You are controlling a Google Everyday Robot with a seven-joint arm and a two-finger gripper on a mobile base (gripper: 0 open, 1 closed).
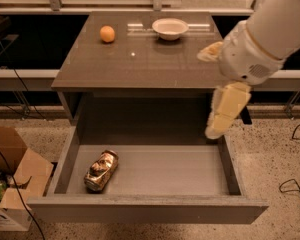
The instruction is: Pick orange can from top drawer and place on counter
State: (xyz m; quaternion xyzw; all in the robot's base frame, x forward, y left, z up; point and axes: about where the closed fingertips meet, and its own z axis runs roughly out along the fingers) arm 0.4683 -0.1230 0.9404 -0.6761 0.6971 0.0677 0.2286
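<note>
The orange can [101, 170], dented and gold-brown, lies on its side at the front left of the open top drawer [155, 209]. My gripper [208, 95] hangs at the right, above the drawer's right rear corner and the counter's [140, 59] front right edge. It is open and empty: one cream finger [225, 109] points down and the other [208, 52] sticks out to the left. The gripper is far from the can, up and to its right.
An orange fruit [107, 34] and a white bowl [170, 28] sit at the back of the counter. A cardboard box [12, 181] stands on the floor left of the drawer. Cables [295, 184] lie on the floor at the right.
</note>
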